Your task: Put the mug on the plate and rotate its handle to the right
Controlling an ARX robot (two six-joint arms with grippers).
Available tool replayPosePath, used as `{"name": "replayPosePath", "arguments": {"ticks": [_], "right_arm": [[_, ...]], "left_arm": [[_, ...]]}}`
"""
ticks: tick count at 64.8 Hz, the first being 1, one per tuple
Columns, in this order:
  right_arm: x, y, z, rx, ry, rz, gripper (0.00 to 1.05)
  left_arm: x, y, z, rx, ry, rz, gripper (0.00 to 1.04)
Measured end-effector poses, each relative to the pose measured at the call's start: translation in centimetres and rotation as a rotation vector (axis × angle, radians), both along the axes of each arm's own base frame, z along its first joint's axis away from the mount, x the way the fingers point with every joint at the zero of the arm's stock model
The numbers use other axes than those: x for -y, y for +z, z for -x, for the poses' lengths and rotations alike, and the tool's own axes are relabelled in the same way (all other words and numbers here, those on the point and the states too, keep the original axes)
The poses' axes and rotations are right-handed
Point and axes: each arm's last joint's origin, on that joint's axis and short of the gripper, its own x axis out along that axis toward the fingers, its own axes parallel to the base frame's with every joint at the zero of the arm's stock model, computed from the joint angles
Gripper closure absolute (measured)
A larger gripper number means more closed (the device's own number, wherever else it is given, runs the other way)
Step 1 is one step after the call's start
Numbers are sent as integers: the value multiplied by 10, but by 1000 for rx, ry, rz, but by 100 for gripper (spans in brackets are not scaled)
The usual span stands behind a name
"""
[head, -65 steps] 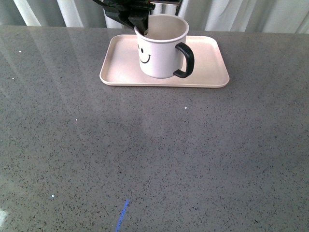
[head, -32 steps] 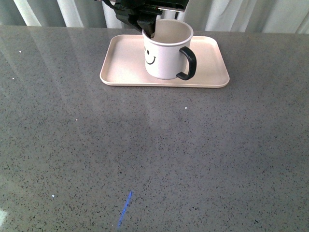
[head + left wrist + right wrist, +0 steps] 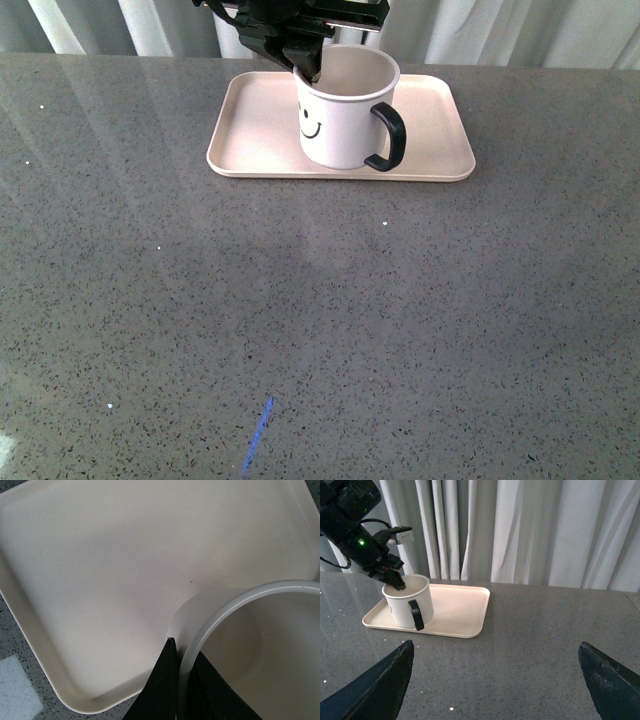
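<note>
The white mug (image 3: pixel 345 110) is held upright over the plate (image 3: pixel 250 130), a little past the middle and nearer the front edge. The mug is round like a can, smooth and shiny. A black smiley face (image 3: pixel 310 125) is printed on its side and shows on the front left. The handle (image 3: pixel 388 137) is a shiny black loop shaped like a C. It sticks out to the right and a bit toward the camera. The plate is flat and pale pink, a long shape with round corners and a low edge all around. It is much wider than the mug. It lies on a gray table (image 3: pixel 320 300) that looks like smooth stone with tiny dark specks, and a short blue streak (image 3: pixel 258 448) shows near the front. The left claw (image 3: pixel 308 65) reaches down from above and pinches the mug's back left rim. In the left wrist view its two black fingers (image 3: pixel 162 690) sit one inside and one outside the thin white wall, closed tight on it. The right claw (image 3: pixel 495 645) is well apart from the plate, spread wide, with nothing in it. White curtains (image 3: pixel 520 530) hang in soft folds behind the table.
</note>
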Motion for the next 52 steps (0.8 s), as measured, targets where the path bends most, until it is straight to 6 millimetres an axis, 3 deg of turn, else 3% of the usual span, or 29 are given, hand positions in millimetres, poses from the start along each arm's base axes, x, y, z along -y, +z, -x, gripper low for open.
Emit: {"name": "replayPosePath", "arguments": {"ticks": [18, 29, 41, 46, 52], "right_arm": [[0, 0, 0, 0, 0, 0, 9], [0, 0, 0, 0, 0, 0, 9], [0, 0, 0, 0, 0, 0, 9], [0, 0, 0, 0, 0, 0, 9], [0, 0, 0, 0, 0, 0, 9]], "left_arm": [[2, 3, -3, 41, 15, 13, 103], [10, 13, -18, 55, 19, 32, 103], [17, -2, -29, 5, 14, 13, 103], [18, -23, -33, -40, 15, -8, 103], [17, -28, -35, -47, 17, -11, 103]]}}
